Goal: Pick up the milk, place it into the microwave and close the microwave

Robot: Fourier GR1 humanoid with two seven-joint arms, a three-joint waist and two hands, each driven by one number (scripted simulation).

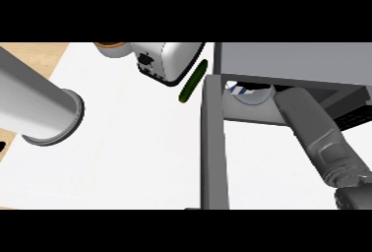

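Note:
The milk (243, 92), a white carton with blue stripes, shows partly inside the microwave (291, 59), just under its grey top. My right forearm (316, 133) reaches into the microwave's opening beside the milk; the microwave's top hides the hand, so I cannot see whether it holds the carton. The microwave door (214, 147) stands open, seen edge-on as a grey bar running toward me. A grey-white cylinder with a round base stands on the left side of the counter.
A white appliance with a black base (167, 59) stands at the back, left of the microwave, with a dark green oblong thing (193, 81) beside it. A round white container (112, 49) sits at the far back. The white counter (131, 157) spreads left of the door.

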